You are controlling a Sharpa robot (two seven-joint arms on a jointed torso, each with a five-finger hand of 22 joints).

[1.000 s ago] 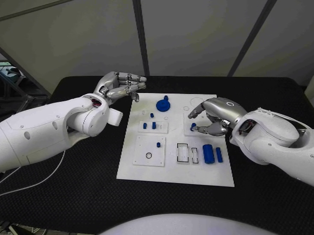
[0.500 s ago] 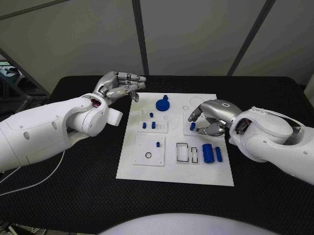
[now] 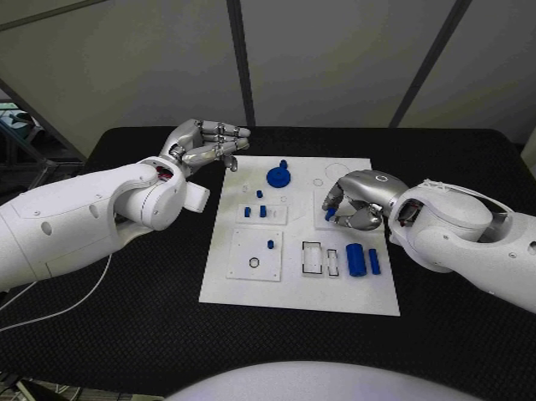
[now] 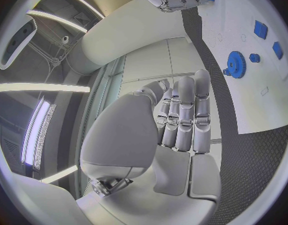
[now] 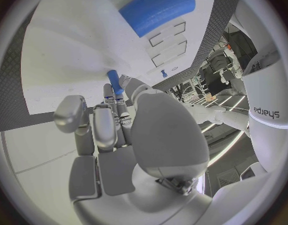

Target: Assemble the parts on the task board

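The task board [image 3: 302, 292] lay in the middle of the black worktop [image 3: 123, 334], with the blue parts spread over it. A small blue peg [image 3: 329, 214] stood on the board's right half, pinched at the tips of the right hand's [image 3: 358, 202] fingers [image 5: 113, 102]; in the right wrist view the same peg [image 5: 114, 82] showed reaching from the fingertips to the white surface. Just beyond those fingers, toward the robot's body, lay a large blue cylinder [image 3: 355, 261] and a thinner blue rod [image 3: 374, 264] side by side, beside two rectangular slots. A blue gear [image 3: 278, 177] sat on the board's far part, between the two hands. The left hand [image 3: 204, 147] hung above the worktop just off the board's far left corner, its fingers [image 4: 184, 110] curled in on nothing.
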